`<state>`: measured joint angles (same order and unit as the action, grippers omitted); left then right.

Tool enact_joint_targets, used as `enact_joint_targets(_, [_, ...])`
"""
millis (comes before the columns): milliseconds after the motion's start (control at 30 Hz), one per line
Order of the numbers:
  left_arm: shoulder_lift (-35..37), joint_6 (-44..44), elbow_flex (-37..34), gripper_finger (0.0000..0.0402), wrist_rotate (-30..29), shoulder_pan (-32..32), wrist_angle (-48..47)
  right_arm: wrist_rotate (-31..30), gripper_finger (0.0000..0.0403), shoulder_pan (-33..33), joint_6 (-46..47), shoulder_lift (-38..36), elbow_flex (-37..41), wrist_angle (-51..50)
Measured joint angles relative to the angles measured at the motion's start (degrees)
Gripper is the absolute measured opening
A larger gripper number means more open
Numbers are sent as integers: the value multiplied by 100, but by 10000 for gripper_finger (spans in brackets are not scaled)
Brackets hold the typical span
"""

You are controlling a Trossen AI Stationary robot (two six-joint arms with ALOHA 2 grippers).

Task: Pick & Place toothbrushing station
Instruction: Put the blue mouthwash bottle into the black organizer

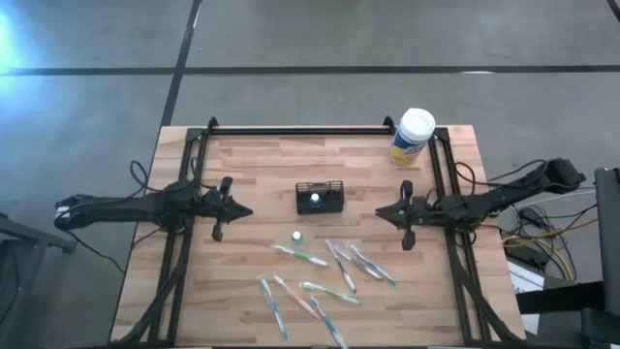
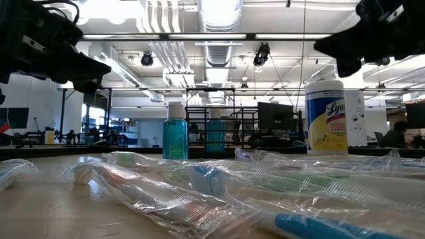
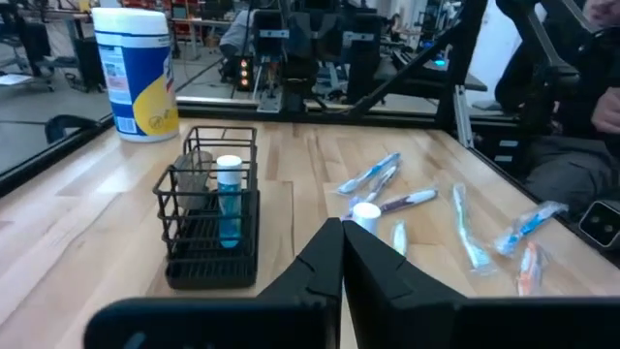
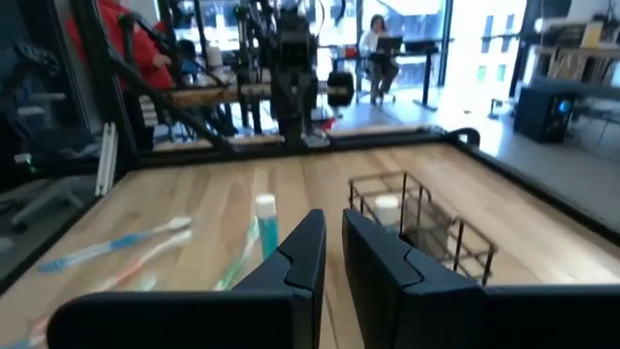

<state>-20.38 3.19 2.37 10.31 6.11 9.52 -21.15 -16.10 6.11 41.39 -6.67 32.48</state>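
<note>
The toothbrushing station [image 1: 320, 197] is a small black wire holder standing on the table's middle, with a small blue bottle [image 3: 229, 199] with a white cap upright in it. A second such bottle [image 1: 296, 236] stands on the wood just in front of it. Several wrapped toothbrushes [image 1: 329, 276] lie scattered toward the near edge. My left gripper [image 1: 242, 210] hovers left of the holder, shut, pointing level at it. My right gripper [image 1: 383, 211] hovers right of the holder, its fingers [image 4: 312, 242] almost together with nothing between them.
A white-lidded canister with a yellow label [image 1: 414, 136] stands at the far right corner. Black frame rails [image 1: 291, 129] run along the far and side edges. Bare wood lies at the far left and between each gripper and the holder. People sit in the room beyond the table.
</note>
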Motion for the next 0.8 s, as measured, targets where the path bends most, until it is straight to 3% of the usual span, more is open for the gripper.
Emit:
enact_joint_targets(167, [7, -35, 9, 19, -5, 0, 13, 5, 38, 0, -143, 471, -124, -17])
enact_joint_targets(333, [4, 1, 11, 17, -196, 0, 11, 158, 38, 0, -196, 1185, -827, -284])
enact_joint_targets(467, [4, 129, 11, 14, -221, 0, -52, 372, 38, 0, -356, 1958, -1881, -1102])
enact_joint_targets(667, [0, 329, 11, 12, -223, 0, -121, 336, 38, 168, -241, 3059, -3747, -2939])
enact_joint_targets(800, [0, 353, 13, 12, -225, 0, -211, 651, 43, 343, -183, 3762, -5048, -4257])
